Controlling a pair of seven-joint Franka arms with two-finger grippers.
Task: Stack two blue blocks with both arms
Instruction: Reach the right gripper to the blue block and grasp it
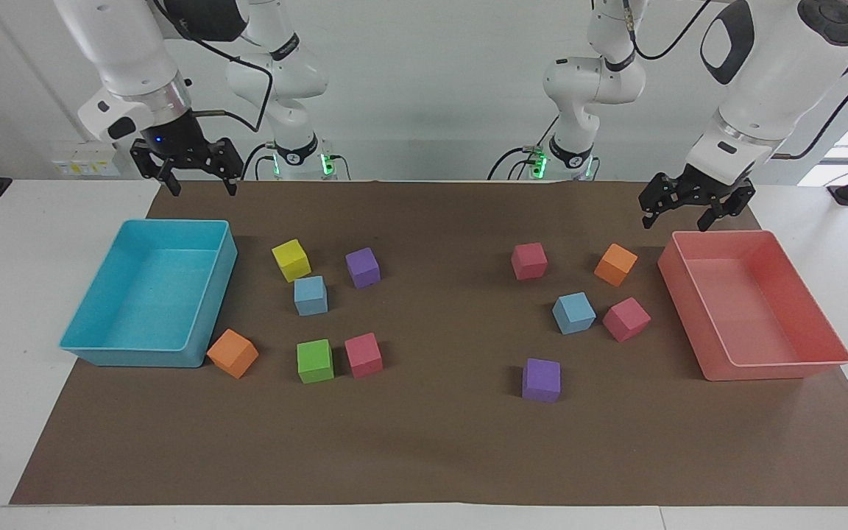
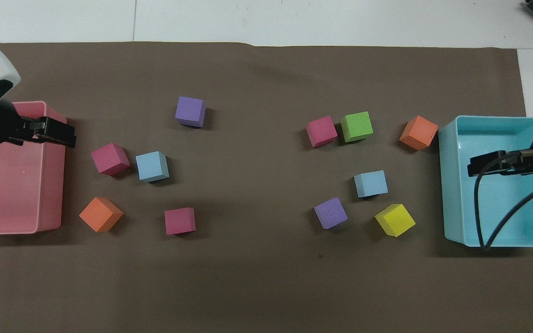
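Two sky-blue blocks lie apart on the brown mat. One blue block (image 1: 311,295) (image 2: 371,183) lies between a yellow cube and a green cube, toward the right arm's end. The other blue block (image 1: 573,312) (image 2: 152,166) lies beside a pink cube, toward the left arm's end. My right gripper (image 1: 202,185) (image 2: 472,169) is open and empty, up in the air over the turquoise tray. My left gripper (image 1: 678,219) (image 2: 70,138) is open and empty, raised over the pink tray's edge.
The turquoise tray (image 1: 78,346) stands at the right arm's end and the pink tray (image 1: 777,369) at the left arm's end. Yellow (image 1: 291,260), purple (image 1: 362,266), green (image 1: 315,361), pink (image 1: 363,355) and orange (image 1: 232,353) cubes surround one blue block. Pink (image 1: 626,319), orange (image 1: 615,264) and purple (image 1: 541,380) cubes surround the other.
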